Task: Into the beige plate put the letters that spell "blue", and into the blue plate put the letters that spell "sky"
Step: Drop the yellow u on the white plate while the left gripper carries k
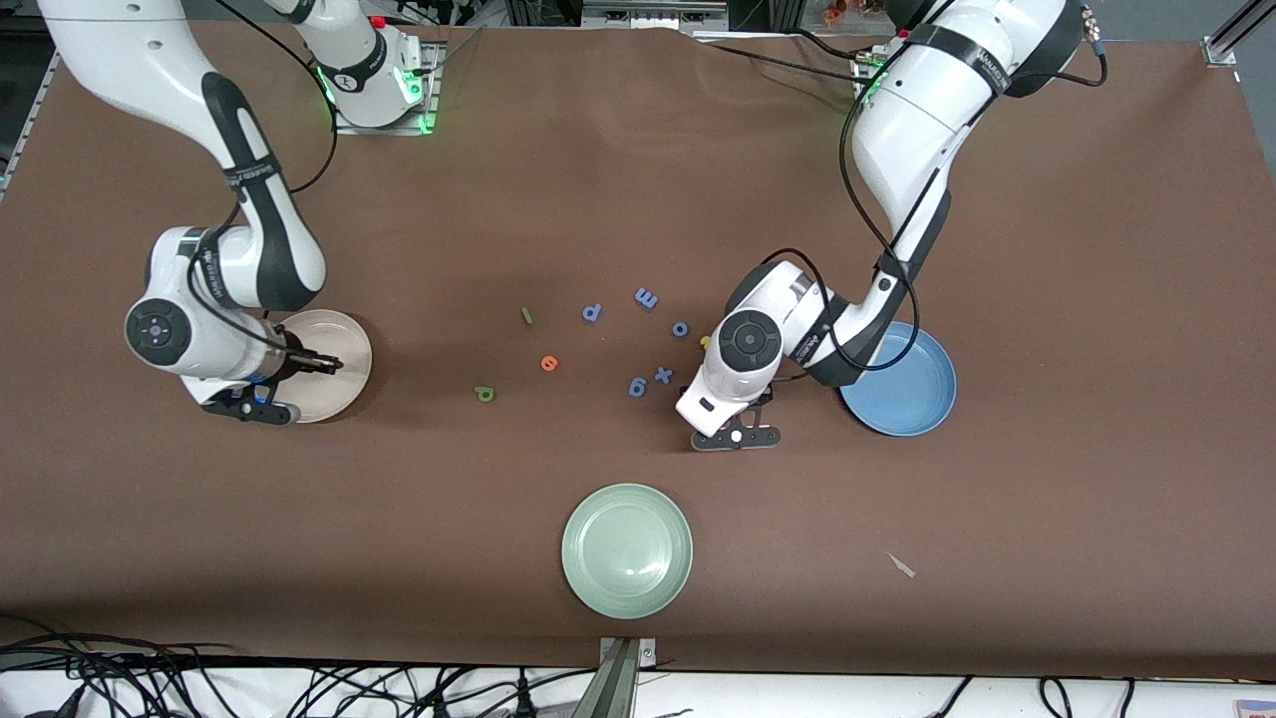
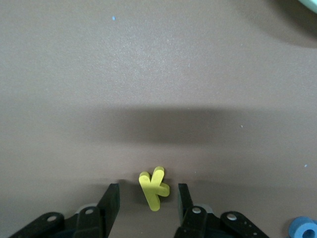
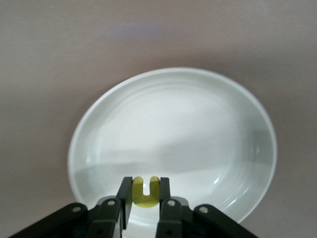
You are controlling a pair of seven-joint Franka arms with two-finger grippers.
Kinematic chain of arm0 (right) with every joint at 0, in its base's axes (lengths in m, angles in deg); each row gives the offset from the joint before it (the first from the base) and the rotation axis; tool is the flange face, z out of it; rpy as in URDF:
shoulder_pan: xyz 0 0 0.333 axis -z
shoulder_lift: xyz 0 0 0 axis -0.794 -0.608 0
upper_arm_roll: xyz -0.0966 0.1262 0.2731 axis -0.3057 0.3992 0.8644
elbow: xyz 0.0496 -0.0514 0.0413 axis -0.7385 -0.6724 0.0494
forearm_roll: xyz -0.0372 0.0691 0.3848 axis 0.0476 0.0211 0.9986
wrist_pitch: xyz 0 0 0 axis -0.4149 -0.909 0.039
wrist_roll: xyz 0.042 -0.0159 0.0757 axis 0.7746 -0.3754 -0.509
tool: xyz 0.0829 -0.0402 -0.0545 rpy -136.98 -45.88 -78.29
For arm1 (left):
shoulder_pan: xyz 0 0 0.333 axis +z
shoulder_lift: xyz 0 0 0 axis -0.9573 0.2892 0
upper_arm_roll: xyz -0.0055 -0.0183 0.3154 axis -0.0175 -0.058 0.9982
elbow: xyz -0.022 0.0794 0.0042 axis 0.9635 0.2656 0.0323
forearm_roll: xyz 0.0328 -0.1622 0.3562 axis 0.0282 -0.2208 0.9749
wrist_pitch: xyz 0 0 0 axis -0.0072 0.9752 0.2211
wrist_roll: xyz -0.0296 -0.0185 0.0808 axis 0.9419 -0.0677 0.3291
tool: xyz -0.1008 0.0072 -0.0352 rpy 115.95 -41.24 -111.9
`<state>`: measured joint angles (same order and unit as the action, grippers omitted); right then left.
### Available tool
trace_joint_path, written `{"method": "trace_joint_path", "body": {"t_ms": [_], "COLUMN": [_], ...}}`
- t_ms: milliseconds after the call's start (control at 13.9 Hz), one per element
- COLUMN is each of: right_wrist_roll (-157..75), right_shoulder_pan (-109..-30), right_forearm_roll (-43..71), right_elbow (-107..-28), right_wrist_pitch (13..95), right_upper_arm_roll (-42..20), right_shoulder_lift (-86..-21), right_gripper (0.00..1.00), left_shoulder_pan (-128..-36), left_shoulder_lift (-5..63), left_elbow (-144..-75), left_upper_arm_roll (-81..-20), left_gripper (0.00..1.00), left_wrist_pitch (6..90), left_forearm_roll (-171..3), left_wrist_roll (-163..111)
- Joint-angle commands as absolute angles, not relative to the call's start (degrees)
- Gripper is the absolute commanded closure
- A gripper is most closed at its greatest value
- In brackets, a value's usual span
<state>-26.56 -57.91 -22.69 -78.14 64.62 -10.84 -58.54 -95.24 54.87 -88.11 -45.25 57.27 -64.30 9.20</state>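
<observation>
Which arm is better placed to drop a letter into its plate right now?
The right. The right gripper holds the yellow u over the beige plate. The left gripper only straddles the yellow k on the table.

A foam yellow u (image 3: 145, 194) stands upright, pinched between the fingers of the right hand (image 3: 145, 186). A yellow k (image 2: 154, 188) lies flat on the counter (image 2: 158, 74) between the parted fingers of the left hand (image 2: 148, 192), touching neither. On the counter between the two hands lie an orange e (image 1: 549, 363), a thin green l (image 1: 526, 315) and a dark green b (image 1: 484, 394). Closer to the left hand lie a blue-purple m (image 1: 646, 297), o (image 1: 680, 329), x (image 1: 663, 375) and what may be a p (image 1: 592, 312) and a g (image 1: 637, 386). Lettering on the left arm's black band (image 1: 964, 52) is too small to read.
</observation>
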Motion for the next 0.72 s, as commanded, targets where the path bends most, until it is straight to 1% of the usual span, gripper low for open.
{"method": "trace_joint_path", "body": {"t_ms": [0,215,287,358,574,645], "right_wrist_roll": [-27.48,-24.59,-22.05,-19.50,-13.52,-12.72], "right_shoulder_pan": [-57.39,-58.88,-60.10,-61.68,-66.78,-68.27], "right_forearm_roll": [-22.25,-21.81,-21.81,-21.72,-21.72,-21.72], "right_elbow": [-74.99,-71.66,-70.08,-68.85,-67.61,-66.91], "right_wrist_pitch": [63.54,60.04,58.45,57.57,57.65,57.91], "right_upper_arm_roll": [-10.03,-9.51,-9.50,-9.24,-9.15,-9.15], "right_shoulder_lift": [-59.81,-59.54,-59.63,-59.80,-60.50,-61.21], "right_gripper": [0.00,0.00,0.00,0.00,0.00,0.00], "left_shoulder_pan": [-95.51,-95.60,-95.51,-95.60,-95.08,-95.07], "left_shoulder_lift": [55.77,56.03,56.12,56.12,55.94,55.60], "left_elbow": [-87.23,-87.23,-87.23,-87.23,-87.14,-87.05], "left_upper_arm_roll": [-45.10,-45.10,-45.19,-45.10,-45.19,-45.19], "left_gripper": [0.44,0.45,0.48,0.60,0.90,0.93], "left_wrist_pitch": [57.36,57.45,57.45,57.45,57.45,57.36], "left_forearm_roll": [-62.50,-62.41,-62.41,-62.41,-62.93,-63.02], "left_wrist_roll": [9.57,9.66,9.66,9.57,9.48,9.57]}}
